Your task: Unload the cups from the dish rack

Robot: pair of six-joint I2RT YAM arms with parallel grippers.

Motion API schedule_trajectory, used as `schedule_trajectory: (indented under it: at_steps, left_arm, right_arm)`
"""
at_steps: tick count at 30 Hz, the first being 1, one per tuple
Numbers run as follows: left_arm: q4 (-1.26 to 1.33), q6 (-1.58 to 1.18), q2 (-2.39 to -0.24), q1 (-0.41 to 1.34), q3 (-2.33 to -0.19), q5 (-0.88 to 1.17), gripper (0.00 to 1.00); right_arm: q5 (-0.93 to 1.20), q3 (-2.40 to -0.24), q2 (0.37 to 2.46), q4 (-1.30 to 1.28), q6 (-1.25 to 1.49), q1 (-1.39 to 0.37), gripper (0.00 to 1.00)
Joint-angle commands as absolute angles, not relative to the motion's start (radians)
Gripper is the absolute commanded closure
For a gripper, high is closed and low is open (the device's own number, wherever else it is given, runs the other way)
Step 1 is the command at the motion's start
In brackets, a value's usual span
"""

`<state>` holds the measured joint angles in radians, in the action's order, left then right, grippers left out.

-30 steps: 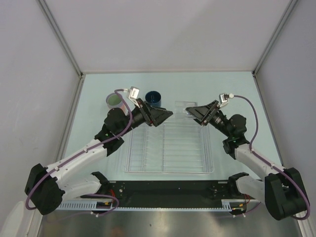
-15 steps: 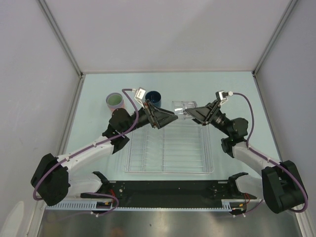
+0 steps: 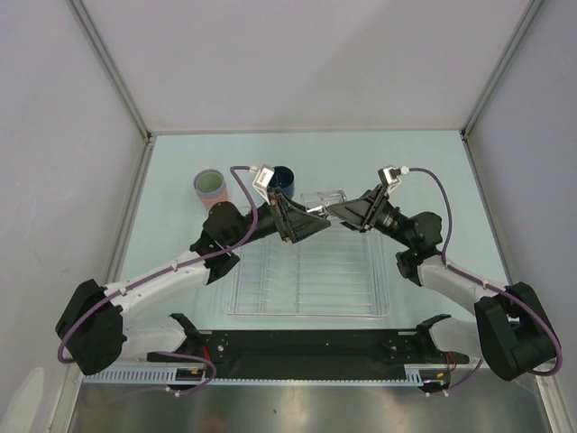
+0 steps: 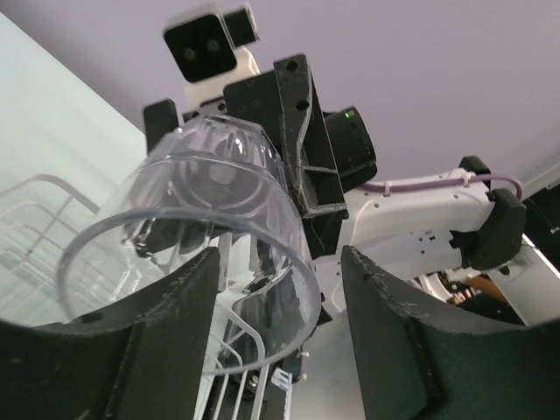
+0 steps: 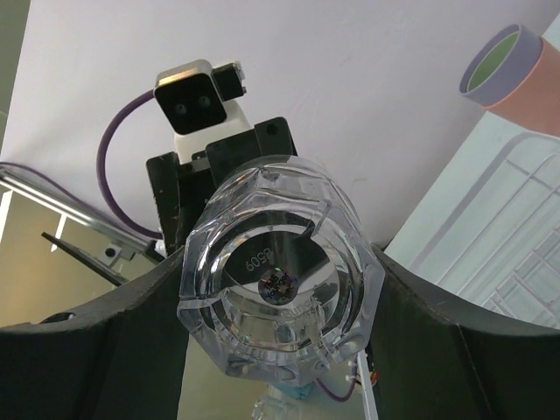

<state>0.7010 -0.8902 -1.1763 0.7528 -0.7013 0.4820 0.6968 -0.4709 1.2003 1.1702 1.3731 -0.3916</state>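
Pastel tumbler stack (image 3: 210, 185) and dark blue mug (image 3: 281, 178) stand outside the white wire dish rack (image 3: 270, 281); my right gripper (image 3: 332, 213) clamps the small clear cup (image 3: 326, 198), while my left gripper (image 3: 323, 224) straddles it, jaws apart.

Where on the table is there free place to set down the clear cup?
Bare table: the far right corner, between rack, right arm and wall; also the far strip right of the blue mug. Crowded: far left by the stacked cups and mug, and the rack's far edge, where both arms meet at the clear cup.
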Motion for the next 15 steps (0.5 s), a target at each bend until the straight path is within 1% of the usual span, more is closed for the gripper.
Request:
schedule_trajectory:
  at_steps: [1, 2, 3, 4, 7, 9, 11, 12, 14, 15]
  left_arm:
    - [0.736, -0.867, -1.21, 0.801, -0.744, 0.515, 0.51]
    - [0.738, -0.864, -1.218, 0.805, -0.744, 0.515, 0.56]
    - [0.738, -0.861, -1.221, 0.814, -0.744, 0.514, 0.63]
    - [0.736, -0.861, -1.224, 0.819, -0.744, 0.512, 0.75]
    - [0.732, -0.859, -1.229, 0.824, -0.745, 0.511, 1.0]
    - [0.718, -0.856, -1.229, 0.825, -0.75, 0.508, 1.0]
    - [0.7, -0.844, -1.226, 0.825, -0.764, 0.494, 1.0]
    - [0.654, -0.836, -1.221, 0.825, -0.773, 0.483, 1.0]
    - [0.605, -0.802, -1.216, 0.827, -0.801, 0.456, 1.0]
    - [0.547, -0.792, -1.213, 0.825, -0.813, 0.44, 1.0]
  right_arm:
    - [0.706, -0.526, 1.206, 1.203, 1.341, -0.407, 1.0]
    - [0.704, -0.526, 1.206, 1.2, 1.336, -0.407, 1.0]
    - [0.704, -0.526, 1.2, 1.189, 1.335, -0.407, 1.0]
    - [0.703, -0.526, 1.197, 1.183, 1.33, -0.407, 1.0]
    - [0.696, -0.526, 1.177, 1.148, 1.306, -0.407, 1.0]
    - [0.692, -0.531, 1.164, 1.094, 1.279, -0.405, 0.98]
    - [0.681, -0.546, 1.131, 1.031, 1.249, -0.402, 0.81]
    - [0.677, -0.552, 1.117, 0.953, 1.203, -0.402, 0.59]
    - [0.637, -0.592, 1.059, 0.827, 1.14, -0.397, 0.37]
    - [0.612, -0.607, 1.036, 0.664, 1.064, -0.396, 0.21]
